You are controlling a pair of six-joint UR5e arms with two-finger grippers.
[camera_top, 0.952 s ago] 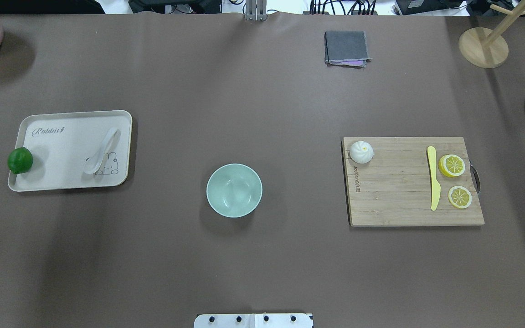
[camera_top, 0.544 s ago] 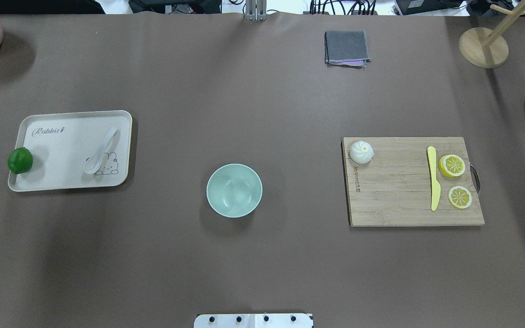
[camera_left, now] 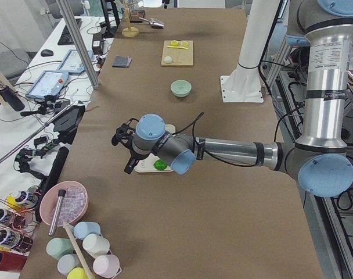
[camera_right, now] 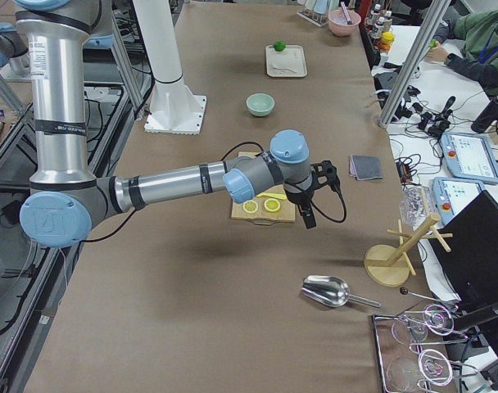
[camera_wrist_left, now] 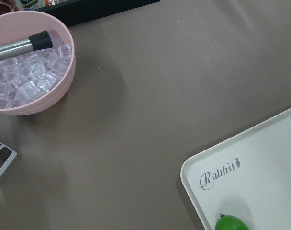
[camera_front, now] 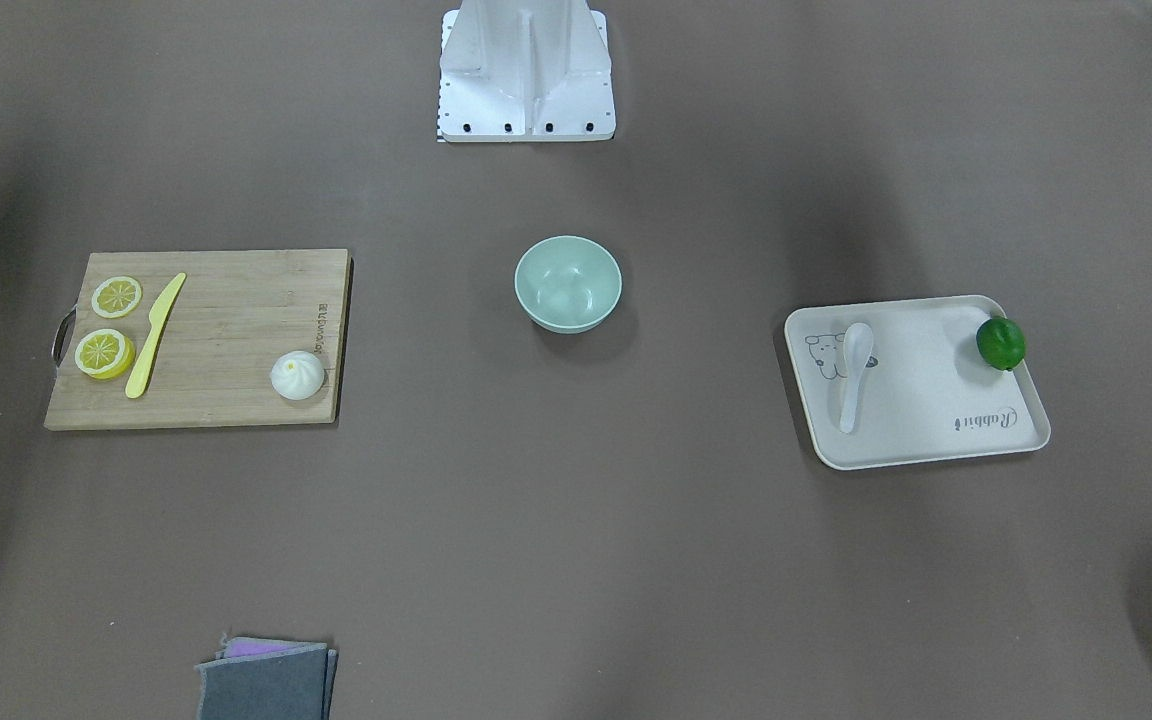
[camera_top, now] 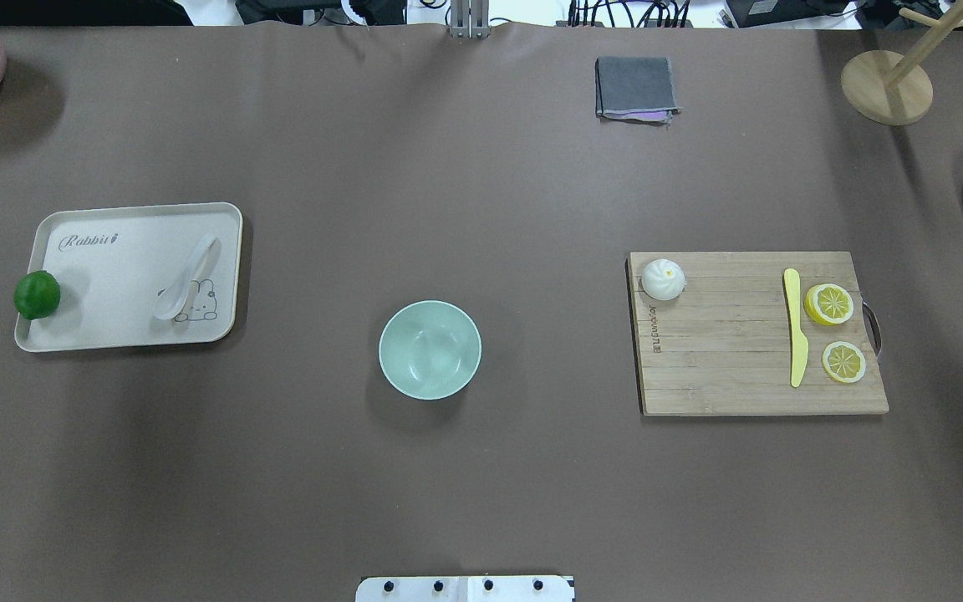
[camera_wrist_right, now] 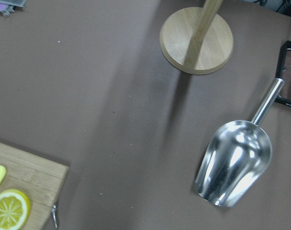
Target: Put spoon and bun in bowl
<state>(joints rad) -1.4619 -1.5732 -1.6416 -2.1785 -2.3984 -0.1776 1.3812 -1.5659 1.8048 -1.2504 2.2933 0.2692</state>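
Observation:
The white spoon (camera_top: 189, 276) lies on the right part of a cream tray (camera_top: 114, 259), also seen in the front view (camera_front: 854, 372). The white pleated bun (camera_top: 664, 279) sits on the far left corner of a wooden cutting board (camera_top: 724, 351). The mint-green bowl (camera_top: 430, 349) stands empty at the table's middle. Neither gripper shows in the overhead or front view. My left gripper (camera_left: 125, 152) hovers by the tray's outer end. My right gripper (camera_right: 306, 211) hovers past the board's outer end. Both are open.
A green lime (camera_top: 37, 294) sits at the tray's left edge. A yellow knife (camera_top: 795, 326) and two lemon slices (camera_top: 828, 303) lie on the board. A grey cloth (camera_top: 634, 88), a wooden stand (camera_wrist_right: 196, 40), a metal scoop (camera_wrist_right: 234, 163) and a pink ice bowl (camera_wrist_left: 21, 67) stand around the edges.

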